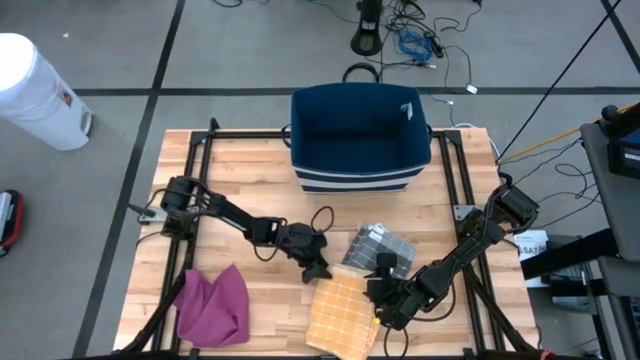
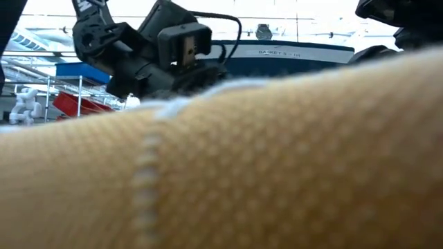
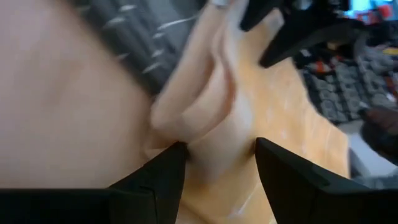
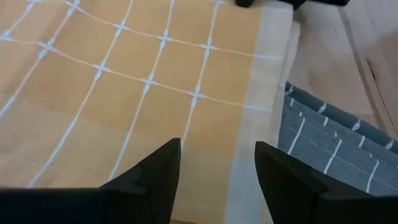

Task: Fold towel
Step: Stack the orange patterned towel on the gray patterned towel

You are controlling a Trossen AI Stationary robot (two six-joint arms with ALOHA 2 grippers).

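An orange towel (image 1: 340,315) with a white grid lies flat at the table's near middle, and in the low view it (image 2: 277,159) fills the foreground. A folded grey towel (image 1: 380,248) lies just beyond its far right corner. My left gripper (image 1: 318,270) is open at the orange towel's far left corner. A raised fold of the cloth (image 3: 205,118) stands just ahead of its fingers. My right gripper (image 1: 385,305) is open over the towel's right edge (image 4: 267,93), with the grey towel (image 4: 329,143) beside it. My left gripper comes slanting down from the table's left, its open fingers (image 3: 161,171) on either side of the orange towel's bunched far-left corner (image 3: 214,134). I cannot tell whether they touch the cloth. The towel rests on the table.
A dark blue basket (image 1: 360,135) stands at the far middle of the table. A magenta cloth (image 1: 213,305) lies crumpled at the near left. Black frame rails (image 1: 200,170) run along the table's sides. A white bin (image 1: 35,90) stands on the floor at the left.
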